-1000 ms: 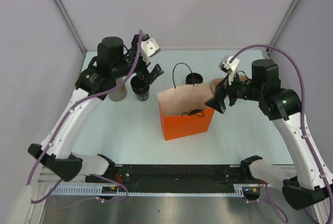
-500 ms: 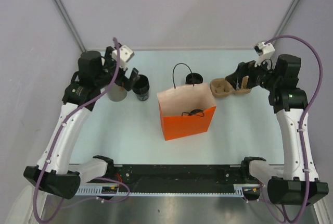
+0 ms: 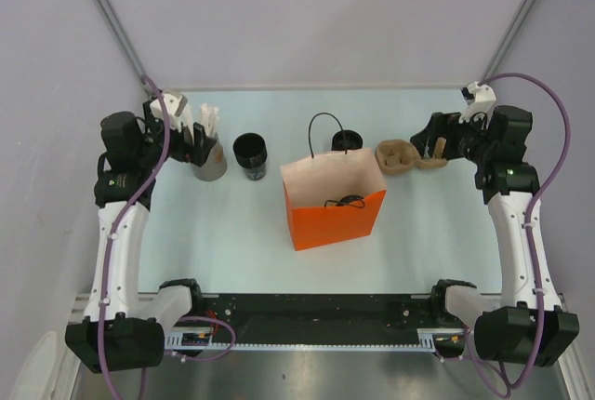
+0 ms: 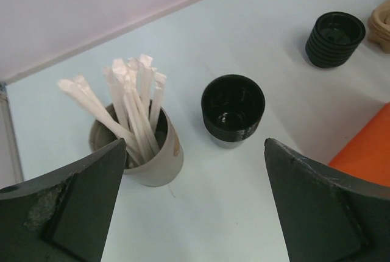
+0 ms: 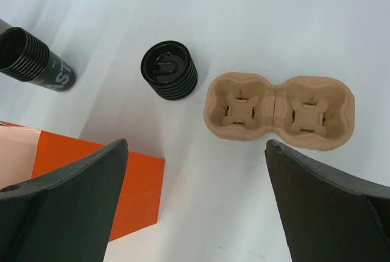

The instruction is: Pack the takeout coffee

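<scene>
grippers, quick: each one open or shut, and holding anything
left gripper: open, holding nothing
right gripper: open, holding nothing

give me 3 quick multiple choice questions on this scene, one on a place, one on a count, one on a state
1. Where is the cardboard cup carrier?
A. lying to the right of the orange bag
B. inside it
C. on top of it

2. How many wells has the carrier?
A. two
B. four
C. six

3. The black cup beside the straw cup is:
A. lidded
B. open and upright
C. tipped over

Answers:
1 A, the top view shows it right of the bag.
2 A, the right wrist view shows two wells.
3 B, the left wrist view looks into its open mouth.
</scene>
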